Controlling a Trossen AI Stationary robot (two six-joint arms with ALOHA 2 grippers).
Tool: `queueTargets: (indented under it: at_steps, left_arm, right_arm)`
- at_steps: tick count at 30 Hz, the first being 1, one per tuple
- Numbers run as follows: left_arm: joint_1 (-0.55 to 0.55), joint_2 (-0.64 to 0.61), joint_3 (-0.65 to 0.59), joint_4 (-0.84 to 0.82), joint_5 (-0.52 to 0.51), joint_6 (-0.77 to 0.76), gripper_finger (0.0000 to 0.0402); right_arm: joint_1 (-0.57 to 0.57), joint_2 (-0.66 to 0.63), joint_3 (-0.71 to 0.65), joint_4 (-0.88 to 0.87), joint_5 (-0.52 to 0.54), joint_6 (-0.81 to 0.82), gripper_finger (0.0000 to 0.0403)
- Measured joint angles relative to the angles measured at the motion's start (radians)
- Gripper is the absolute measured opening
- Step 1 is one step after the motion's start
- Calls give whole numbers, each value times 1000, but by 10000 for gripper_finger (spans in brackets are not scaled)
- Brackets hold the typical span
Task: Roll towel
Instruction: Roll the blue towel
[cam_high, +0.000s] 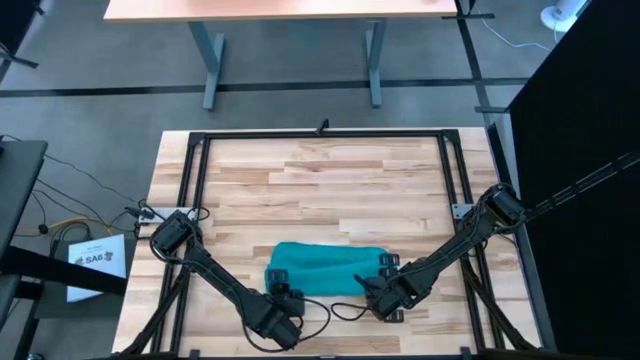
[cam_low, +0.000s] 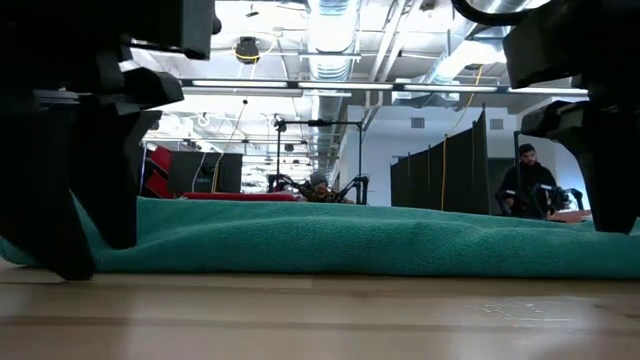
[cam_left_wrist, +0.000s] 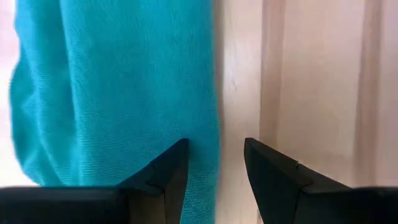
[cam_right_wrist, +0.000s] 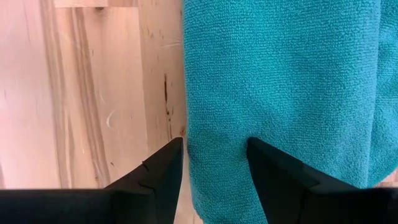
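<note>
The teal towel (cam_high: 325, 268) lies bunched in a wide band on the wooden table, toward its near edge. It also shows in the low view (cam_low: 350, 240), the left wrist view (cam_left_wrist: 118, 93) and the right wrist view (cam_right_wrist: 280, 81). My left gripper (cam_high: 283, 300) is open at the towel's near left corner, pointing down. In its wrist view (cam_left_wrist: 216, 162) one finger stands over the cloth and one over bare wood. My right gripper (cam_high: 385, 290) is open at the near right end. In its wrist view (cam_right_wrist: 214, 158) its fingers stand on either side of the towel's edge. The grey tag is not seen. My left gripper comes from above, pointing down, astride the towel's near edge (cam_left_wrist: 208, 124), which lies flat on the table. I cannot tell whether its fingers touch the cloth. My right gripper stands the same way astride the towel's near edge (cam_right_wrist: 189, 124). I cannot tell whether it touches.
A black frame rail (cam_high: 320, 135) runs around the tabletop. Bare wood (cam_high: 320, 190) lies beyond the towel toward the far edge. A black cable (cam_high: 345, 310) lies between the grippers. A person (cam_low: 525, 185) stands in the room far behind the table.
</note>
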Motion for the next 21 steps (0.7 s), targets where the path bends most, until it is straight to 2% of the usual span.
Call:
queueTargets:
  at_steps: [16, 21]
  left_arm:
    - [13, -4, -35, 8, -21, -47, 141]
    - [14, -3, -35, 8, -26, -47, 140]
  right_arm:
    - [3, 0, -3, 73, 0, -9, 164]
    - [0, 40, -18, 73, -10, 15, 164]
